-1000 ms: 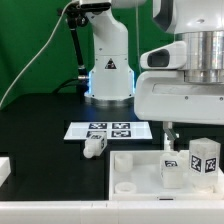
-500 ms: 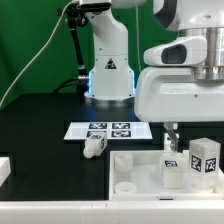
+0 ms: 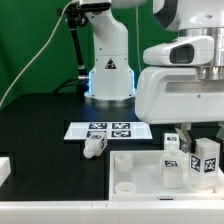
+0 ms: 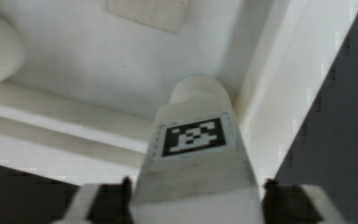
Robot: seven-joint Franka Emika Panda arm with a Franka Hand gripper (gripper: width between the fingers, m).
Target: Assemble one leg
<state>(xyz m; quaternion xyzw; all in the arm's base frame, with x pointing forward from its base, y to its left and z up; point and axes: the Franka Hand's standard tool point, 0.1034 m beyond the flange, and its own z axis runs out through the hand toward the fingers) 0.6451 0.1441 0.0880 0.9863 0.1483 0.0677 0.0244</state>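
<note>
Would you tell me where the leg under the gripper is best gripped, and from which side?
Grip the leg across its two long, flat side faces, coming down from above. In the wrist view it sits centred under the open gripper, with a gap to the fingers on each side, so closing straight in should probably catch it squarely.

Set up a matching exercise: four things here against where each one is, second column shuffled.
1 marker board
2 loose leg
3 slab
4 gripper

A above the slab, a second leg between its fingers
B on its side on the black table
C flat before the arm's base
D exterior view's lower right, holes in it

Pairs: 1-C, 2-B, 3-D, 4-A
</note>
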